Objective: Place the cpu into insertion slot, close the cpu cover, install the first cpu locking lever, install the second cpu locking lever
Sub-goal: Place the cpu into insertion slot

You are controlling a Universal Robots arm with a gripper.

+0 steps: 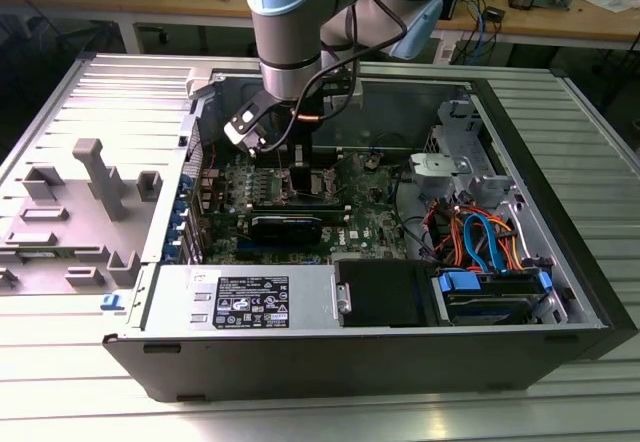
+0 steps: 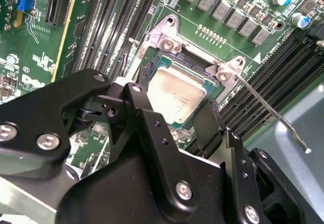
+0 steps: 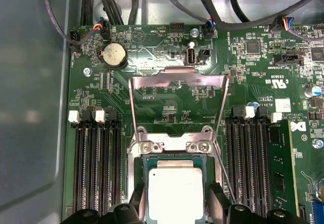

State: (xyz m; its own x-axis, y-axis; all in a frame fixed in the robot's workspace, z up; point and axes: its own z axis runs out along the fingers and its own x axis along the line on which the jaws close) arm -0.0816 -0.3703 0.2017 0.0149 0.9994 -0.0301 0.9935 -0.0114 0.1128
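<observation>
The cpu (image 2: 177, 95) (image 3: 174, 193), a square chip with a dull silver top, lies flat in the insertion slot (image 2: 156, 64) on the green board. My gripper (image 2: 172, 107) (image 3: 177, 206) straddles it, with a black finger (image 2: 207, 122) near one edge and the other finger near the opposite edge, open. The cpu cover (image 3: 174, 77), a thin silver frame, stands raised on its hinge beyond the socket. A thin metal locking lever (image 2: 268, 110) sticks out loose beside the socket. In the exterior view my gripper (image 1: 300, 177) is low inside the open computer case.
Long black memory slots (image 3: 96, 168) (image 3: 248, 163) flank the socket on both sides. A coin battery (image 3: 114, 56) and cables lie beyond the cover. A black graphics card (image 1: 285, 227) sits on the board near the arm. The case walls (image 1: 560, 262) ring the board; a grey fixture (image 1: 90, 177) stands at the exterior view's left.
</observation>
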